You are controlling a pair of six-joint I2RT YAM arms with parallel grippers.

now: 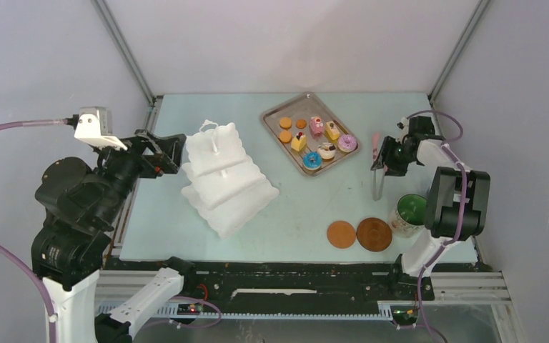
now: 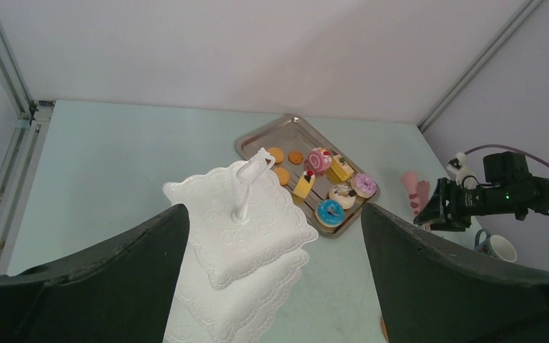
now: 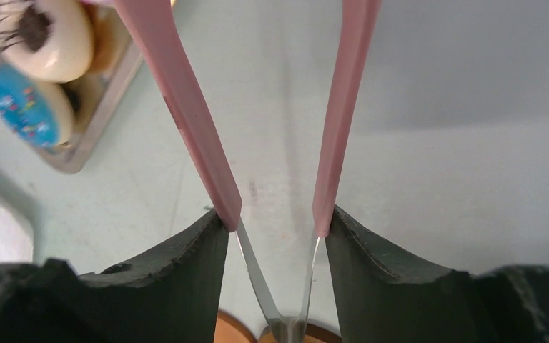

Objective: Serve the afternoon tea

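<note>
The white three-tier stand [image 1: 225, 179] stands left of centre; in the left wrist view it [image 2: 246, 229] is just ahead of my open, empty left gripper [image 1: 168, 151], whose fingers [image 2: 114, 271] are spread wide. Doughnuts, cake slices and orange biscuits [image 1: 285, 123] lie on the silver tray [image 1: 266, 121]. My right gripper [image 1: 386, 158] is shut on the pink tongs [image 1: 377, 179], right of the tray; its fingers [image 3: 186, 271] press both tong arms [image 3: 200, 128]. The green-lined mug [image 1: 409, 213] stands by the right arm, with two brown coasters [image 1: 341, 234] to its left. The small white cup is in view at the right.
The blue doughnut [image 3: 21, 103] and a white-iced one [image 3: 43, 36] sit at the tray's near corner, left of the tongs. Grey walls and metal frame posts close in the table at the back and sides. The right arm's base [image 1: 457, 204] stands next to the mug.
</note>
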